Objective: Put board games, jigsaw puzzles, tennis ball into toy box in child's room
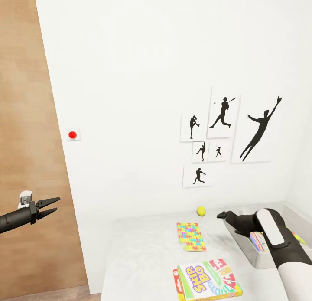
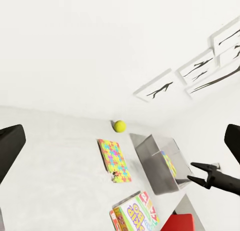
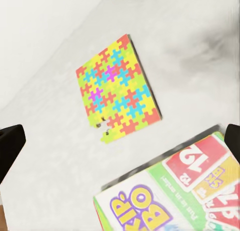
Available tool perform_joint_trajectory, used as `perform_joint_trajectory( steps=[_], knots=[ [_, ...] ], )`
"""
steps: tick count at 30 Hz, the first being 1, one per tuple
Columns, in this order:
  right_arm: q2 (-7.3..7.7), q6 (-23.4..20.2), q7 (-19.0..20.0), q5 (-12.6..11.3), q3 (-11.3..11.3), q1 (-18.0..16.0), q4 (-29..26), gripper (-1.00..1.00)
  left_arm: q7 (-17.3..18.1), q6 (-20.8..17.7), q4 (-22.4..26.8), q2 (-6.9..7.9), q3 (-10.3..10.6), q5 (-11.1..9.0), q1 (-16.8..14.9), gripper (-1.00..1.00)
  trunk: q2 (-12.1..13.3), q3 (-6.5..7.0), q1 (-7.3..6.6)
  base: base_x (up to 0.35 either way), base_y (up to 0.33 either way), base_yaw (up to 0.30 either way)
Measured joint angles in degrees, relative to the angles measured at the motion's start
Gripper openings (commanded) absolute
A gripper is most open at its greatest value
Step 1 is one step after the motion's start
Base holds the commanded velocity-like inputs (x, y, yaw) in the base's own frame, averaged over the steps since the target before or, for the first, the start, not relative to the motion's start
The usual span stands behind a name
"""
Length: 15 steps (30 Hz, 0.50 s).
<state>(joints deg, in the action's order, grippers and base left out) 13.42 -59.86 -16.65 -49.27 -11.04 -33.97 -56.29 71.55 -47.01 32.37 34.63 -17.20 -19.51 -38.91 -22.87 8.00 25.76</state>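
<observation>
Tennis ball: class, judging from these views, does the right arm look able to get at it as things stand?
Probably yes. The tennis ball lies in the open on the table, and the right gripper hovers close beside it with nothing between.

Tennis ball (image 2: 119,125) beside jigsaw puzzle (image 2: 114,160)

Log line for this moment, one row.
left hand open, empty | right hand over table | jigsaw puzzle, tennis ball, Skip-Bo game outside toy box

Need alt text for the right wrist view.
A jigsaw puzzle of yellow, pink, blue and green pieces lies flat on the pale table, with a Skip-Bo game box apart from it at the frame edge.
</observation>
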Motion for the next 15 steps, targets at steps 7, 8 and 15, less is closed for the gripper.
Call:
perform_joint_trajectory(
  steps=[7,8,15],
  knots=[
    [0.19,0.0,-0.27,0.09,2.92,-0.09,0.66,1.0,0.0,0.02,0.0,0.0,0.0,0.01,0.0,1.0,0.0,0.0,0.0,0.0,0.0,0.0],
    [0.19,0.0,-0.31,0.13,3.4,-0.1,0.72,1.0,0.0,0.02,0.0,0.0,0.0,0.02,0.0,1.0,0.0,0.0,0.0,0.0,0.0,0.0],
    [0.15,0.0,-0.66,0.26,5.81,-0.16,1.06,1.0,0.0,0.02,0.0,0.0,0.0,0.0,0.0,1.0,0.0,-0.07,0.0,0.0,0.0,0.0]
  ],
)
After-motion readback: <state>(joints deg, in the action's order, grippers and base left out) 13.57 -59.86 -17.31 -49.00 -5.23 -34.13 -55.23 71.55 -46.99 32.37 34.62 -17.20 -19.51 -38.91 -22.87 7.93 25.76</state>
